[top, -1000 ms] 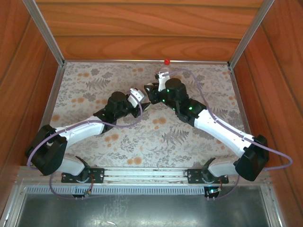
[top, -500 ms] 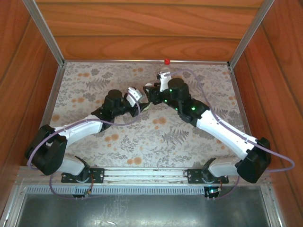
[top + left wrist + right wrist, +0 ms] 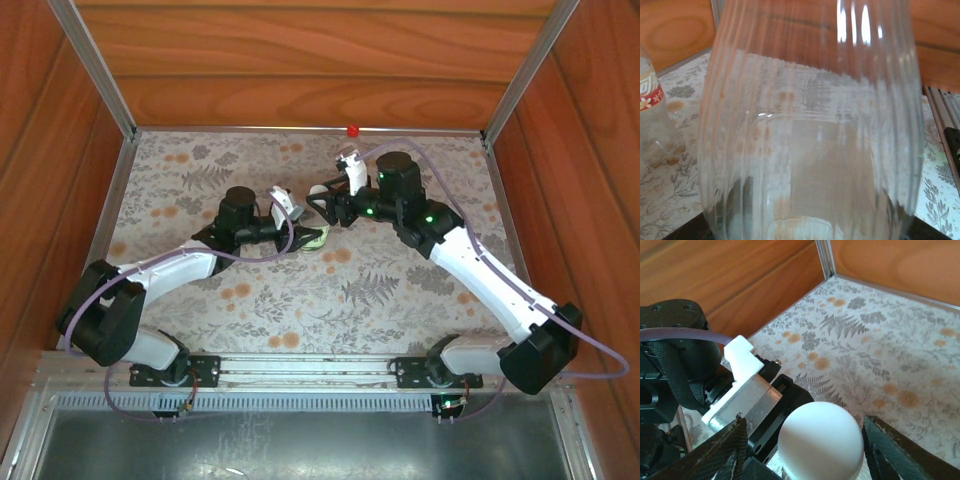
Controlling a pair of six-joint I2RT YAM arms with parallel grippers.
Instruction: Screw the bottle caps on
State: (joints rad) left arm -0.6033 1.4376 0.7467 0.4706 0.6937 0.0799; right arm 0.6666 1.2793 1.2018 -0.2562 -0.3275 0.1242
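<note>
A clear bottle (image 3: 810,130) looms close in the left wrist view; from above its green-and-white label (image 3: 316,239) shows at mid-table. My left gripper (image 3: 303,234) is shut on its body. The white cap (image 3: 820,440) sits on top of this bottle. My right gripper (image 3: 807,450) hangs open over it, one finger (image 3: 715,452) well clear on the left and the other finger (image 3: 900,452) close on the right. The second bottle, with a pinkish-red label (image 3: 647,97), stands at the left edge of the left wrist view. The red cap (image 3: 352,130) lies at the table's far edge.
Wooden walls and aluminium rails (image 3: 100,75) box in the floral tabletop (image 3: 400,290) on three sides. A metal ledge (image 3: 300,365) runs along the near edge by the arm bases. Open floral surface lies in front of both grippers.
The right arm has swung back and to the right, its wrist now farther from the bottle. The left gripper shifted nearer and rightward, and the green-labelled bottle has come into view from above.
</note>
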